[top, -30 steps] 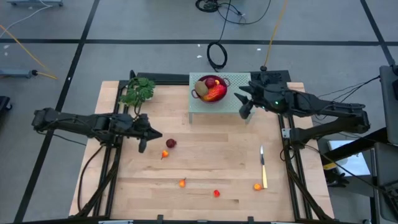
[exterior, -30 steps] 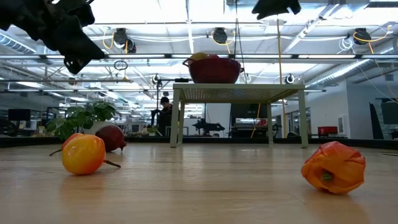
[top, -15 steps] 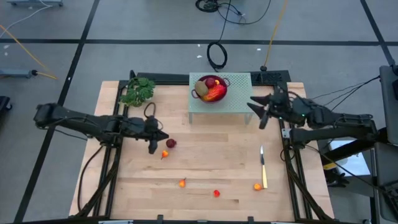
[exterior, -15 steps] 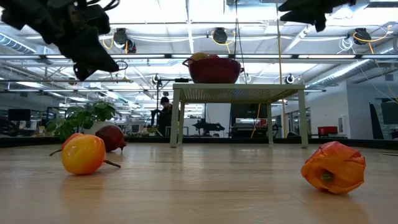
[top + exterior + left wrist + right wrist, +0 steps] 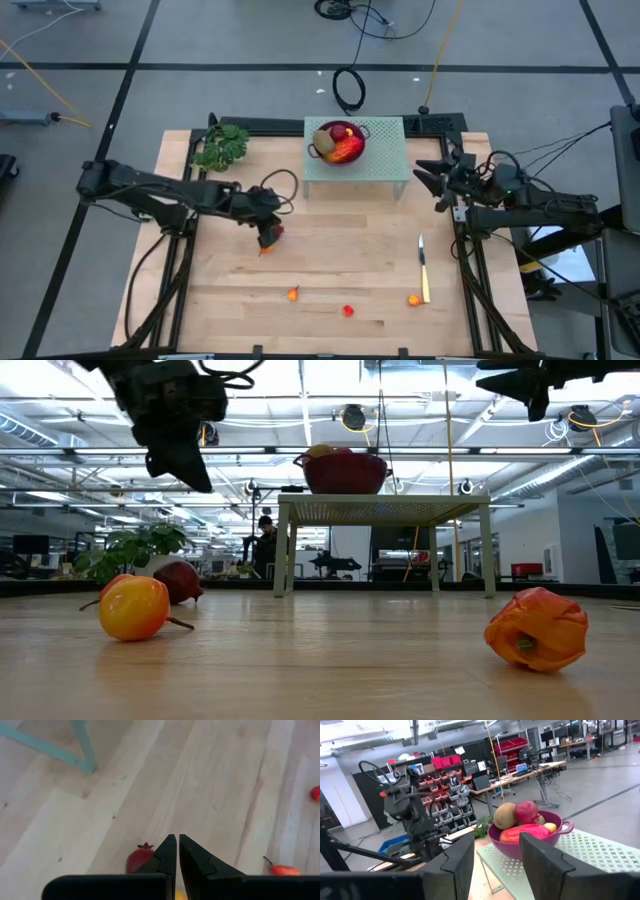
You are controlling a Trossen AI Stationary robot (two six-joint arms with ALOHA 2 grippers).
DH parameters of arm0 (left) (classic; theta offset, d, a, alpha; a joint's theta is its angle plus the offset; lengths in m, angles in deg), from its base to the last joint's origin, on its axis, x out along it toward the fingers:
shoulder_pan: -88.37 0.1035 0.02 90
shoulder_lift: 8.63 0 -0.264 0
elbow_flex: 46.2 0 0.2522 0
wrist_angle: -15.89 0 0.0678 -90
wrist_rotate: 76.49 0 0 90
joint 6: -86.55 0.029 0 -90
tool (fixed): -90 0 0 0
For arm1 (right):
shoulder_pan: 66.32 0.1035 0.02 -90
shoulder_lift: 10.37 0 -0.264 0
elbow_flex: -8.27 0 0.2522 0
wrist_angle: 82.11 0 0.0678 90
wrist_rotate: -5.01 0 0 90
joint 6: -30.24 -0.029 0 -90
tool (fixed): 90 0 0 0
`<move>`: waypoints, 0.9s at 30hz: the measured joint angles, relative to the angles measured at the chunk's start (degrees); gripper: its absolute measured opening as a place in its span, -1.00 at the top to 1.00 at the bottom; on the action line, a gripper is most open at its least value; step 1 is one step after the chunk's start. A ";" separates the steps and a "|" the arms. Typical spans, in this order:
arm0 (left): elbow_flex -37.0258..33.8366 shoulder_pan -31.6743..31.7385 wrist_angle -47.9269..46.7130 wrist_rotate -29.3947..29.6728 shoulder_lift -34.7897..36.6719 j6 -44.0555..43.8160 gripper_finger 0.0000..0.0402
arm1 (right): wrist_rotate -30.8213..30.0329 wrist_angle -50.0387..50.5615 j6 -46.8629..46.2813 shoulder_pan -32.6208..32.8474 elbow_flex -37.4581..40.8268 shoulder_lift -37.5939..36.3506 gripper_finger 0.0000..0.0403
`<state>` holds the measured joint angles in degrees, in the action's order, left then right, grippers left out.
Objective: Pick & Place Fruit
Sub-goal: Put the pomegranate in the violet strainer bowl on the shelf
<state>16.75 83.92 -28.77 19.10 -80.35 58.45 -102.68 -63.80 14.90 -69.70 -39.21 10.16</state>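
While our left gripper [image 5: 266, 232] hangs over the dark red fruit [image 5: 139, 860] and the orange one [image 5: 133, 608] beside it, its jaws pressed together and empty, our right gripper [image 5: 434, 183] waits near the worktop's [image 5: 340, 265] right edge, jaws apart. More fruit fills the bowl [image 5: 341, 143] on the small stand [image 5: 385, 160].
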 joint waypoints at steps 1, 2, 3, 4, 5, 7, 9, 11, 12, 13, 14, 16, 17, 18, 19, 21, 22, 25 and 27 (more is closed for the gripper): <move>1.08 0.00 -0.88 -0.03 -1.19 -0.58 0.90 | 0.00 0.00 0.22 0.00 0.00 -0.27 0.25; 2.02 -0.02 -1.55 -0.06 -2.40 -1.32 0.90 | 0.13 0.02 0.57 0.00 0.00 -0.52 0.25; 2.86 -0.02 -2.37 -0.12 -3.57 -1.97 0.90 | 0.66 0.12 1.12 0.00 0.00 -0.68 0.25; 3.61 -0.02 -3.21 -0.24 -4.59 -2.30 0.90 | 1.52 0.23 1.55 0.00 0.00 -0.83 0.25; 4.22 -0.02 -3.74 -1.08 -5.54 -2.39 0.90 | 2.09 0.24 1.89 0.00 0.00 -0.98 0.25; 4.91 0.00 -3.82 -2.81 -7.15 -1.90 0.90 | 3.00 0.20 2.27 0.00 0.00 -1.15 0.25; 4.94 -0.02 -4.07 -3.66 -8.21 -2.03 0.90 | 3.00 0.22 2.32 0.00 0.00 -1.15 0.25; 4.94 -0.02 -4.40 -3.86 -9.11 -3.52 0.90 | 3.02 0.24 2.41 0.00 0.00 -1.15 0.25; 4.94 0.02 -4.70 -3.87 -9.43 -4.31 0.89 | 3.02 0.24 2.52 0.00 0.00 -1.15 0.25; 4.94 0.06 -5.13 -3.86 -9.55 -4.99 0.87 | 3.02 0.28 2.52 0.00 0.00 -1.15 0.25; 4.94 0.09 -5.47 -3.84 -9.60 -5.80 0.84 | 3.02 0.36 2.52 0.00 0.00 -1.15 0.25; 4.94 0.25 -5.62 -3.33 -9.60 -7.71 0.72 | 3.02 0.44 2.52 0.00 0.00 -1.15 0.25; 4.94 0.35 -5.75 -2.80 -9.62 -8.67 0.65 | 3.02 0.44 2.52 0.00 0.00 -1.15 0.25; 4.94 0.54 -5.83 -2.59 -9.62 -9.37 0.56 | 3.02 0.44 2.52 0.00 0.00 -1.15 0.25; 4.94 0.76 -5.83 -2.45 -9.62 -9.57 0.47 | 3.02 0.42 2.52 0.00 0.00 -1.15 0.25; 4.94 1.29 -5.83 -2.15 -9.62 -9.69 0.26 | 3.04 0.44 2.52 0.00 0.00 -1.15 0.25; 4.94 1.57 -5.86 -2.07 -9.62 -9.95 0.15 | 3.04 0.44 2.54 0.00 0.00 -1.15 0.25; 4.94 2.16 -5.86 -1.51 -9.62 -10.21 -0.20 | 3.04 0.44 2.52 0.00 0.00 -1.15 0.25; 4.94 2.27 -5.86 -1.02 -9.62 -10.02 -0.41 | 3.04 0.44 2.37 0.00 0.00 -1.15 0.25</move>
<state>21.69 86.19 -34.62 18.08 -89.97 48.43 -99.64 -63.36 17.27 -69.70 -39.21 9.01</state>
